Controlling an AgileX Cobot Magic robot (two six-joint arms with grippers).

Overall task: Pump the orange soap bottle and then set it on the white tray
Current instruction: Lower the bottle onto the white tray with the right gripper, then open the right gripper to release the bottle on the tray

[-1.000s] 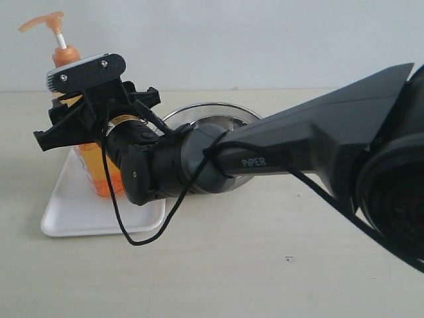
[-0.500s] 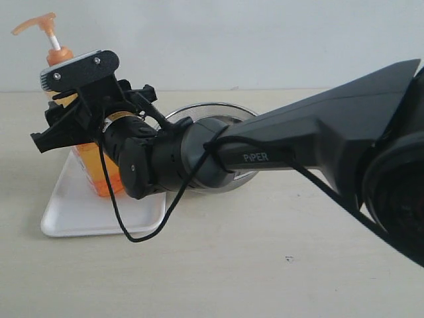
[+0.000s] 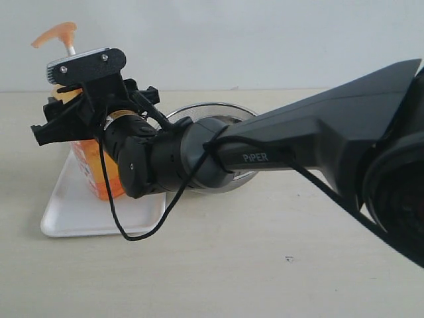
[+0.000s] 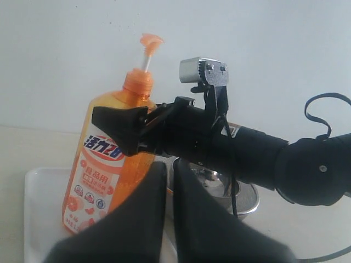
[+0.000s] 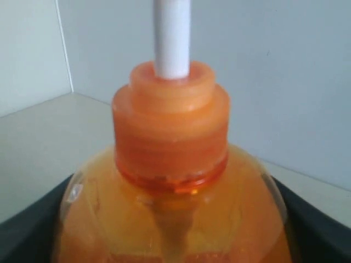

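Note:
The orange soap bottle (image 3: pixel 98 173) stands tilted on the white tray (image 3: pixel 69 215), its pump head (image 3: pixel 56 33) raised on the white stem. My right gripper (image 3: pixel 66 119) reaches across from the right and is shut on the bottle's shoulder. In the right wrist view its black fingers (image 5: pixel 33 224) press both flanks of the bottle (image 5: pixel 175 181) just under the collar. The left wrist view shows the bottle's label side (image 4: pixel 104 175) with the right arm clamped on it. My left gripper (image 4: pixel 169 167) hovers close by, shut and holding nothing.
A round steel bowl (image 3: pixel 212 109) sits just behind the right arm's wrist, close to the tray's right side, and also shows in the left wrist view as a steel bowl (image 4: pixel 249 200). A loose black cable (image 3: pixel 132 235) hangs from the right arm over the tray's corner.
The bottle's top swung left, then back right, and the pump head has turned. The right gripper stayed on the bottle throughout, holding its height.

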